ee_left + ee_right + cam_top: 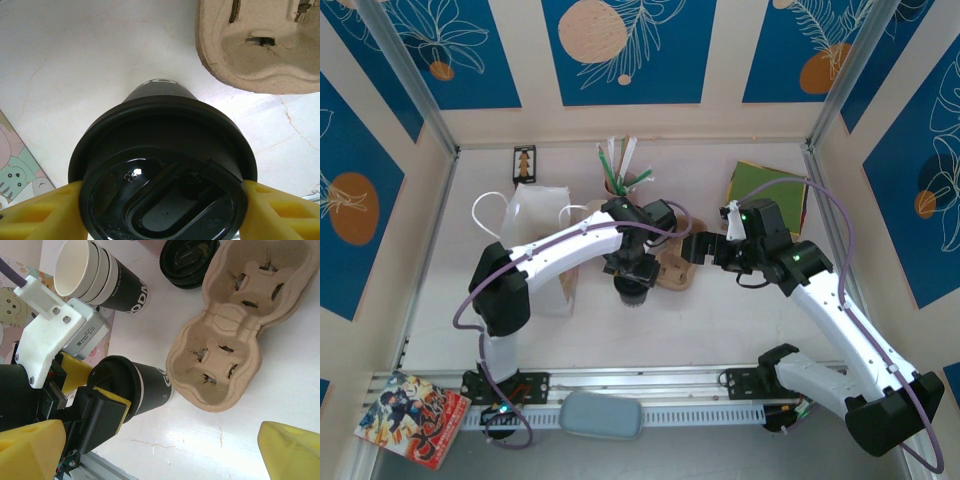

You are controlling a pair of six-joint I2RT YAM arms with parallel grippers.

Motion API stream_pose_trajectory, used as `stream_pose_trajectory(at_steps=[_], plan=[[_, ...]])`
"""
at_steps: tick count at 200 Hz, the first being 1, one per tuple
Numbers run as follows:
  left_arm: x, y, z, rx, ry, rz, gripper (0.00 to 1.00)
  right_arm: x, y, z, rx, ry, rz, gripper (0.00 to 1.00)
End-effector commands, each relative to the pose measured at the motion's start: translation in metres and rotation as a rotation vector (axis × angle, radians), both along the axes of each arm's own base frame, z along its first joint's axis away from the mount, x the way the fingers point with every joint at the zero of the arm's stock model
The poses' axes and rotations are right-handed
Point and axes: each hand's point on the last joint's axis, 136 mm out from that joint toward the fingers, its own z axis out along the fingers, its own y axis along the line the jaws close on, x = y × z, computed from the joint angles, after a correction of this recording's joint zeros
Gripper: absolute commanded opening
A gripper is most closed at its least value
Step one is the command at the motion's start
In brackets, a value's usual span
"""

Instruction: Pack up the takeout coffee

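Observation:
The takeout coffee (165, 130) stands upright on the white table, a dark cup with a round black lid (145, 390). My left gripper (162, 200) comes down over it from above, and its yellow fingers (50, 210) press against the lid's rim on both sides. In the top view the left gripper (632, 278) hides part of the lid (632, 296). My right gripper (160, 455) hovers to the right of the cup, open, with nothing between its fingers; in the top view the right gripper (692, 250) sits above the cardboard carrier.
A cardboard cup carrier (235, 325) lies right of the coffee. A stack of lidless cups (95, 275) and a loose black lid (187, 262) lie beyond. The white paper bag (542, 235) stands at the left. Straws (620, 160) stand near the back wall.

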Motion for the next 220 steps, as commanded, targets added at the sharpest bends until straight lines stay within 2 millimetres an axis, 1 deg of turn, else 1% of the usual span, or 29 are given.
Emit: stream_pose_trajectory(at_steps=[1, 31, 68, 105, 143, 195, 220], plan=[[0.001, 0.003, 0.016, 0.012, -0.026, -0.019, 0.66, -0.002, 0.002, -0.003, 0.003, 0.008, 0.003, 0.99], [0.001, 0.006, 0.032, -0.001, -0.049, -0.019, 0.66, 0.000, 0.002, -0.003, 0.005, 0.004, -0.001, 0.99], [0.003, 0.009, 0.061, -0.027, -0.090, -0.012, 0.66, 0.002, 0.004, -0.001, 0.018, -0.008, 0.000, 0.99], [0.000, 0.013, 0.086, -0.062, -0.115, -0.007, 0.65, 0.005, 0.007, 0.003, 0.025, -0.021, 0.012, 0.99], [-0.007, 0.027, 0.112, -0.077, -0.145, -0.004, 0.66, 0.011, 0.013, 0.008, 0.038, -0.039, 0.025, 0.99], [-0.016, 0.050, 0.154, -0.107, -0.212, 0.011, 0.66, 0.018, 0.029, 0.010, 0.040, -0.052, 0.069, 0.99], [-0.022, 0.062, 0.170, -0.118, -0.241, 0.018, 0.65, 0.022, 0.038, 0.012, 0.040, -0.059, 0.090, 0.99]])
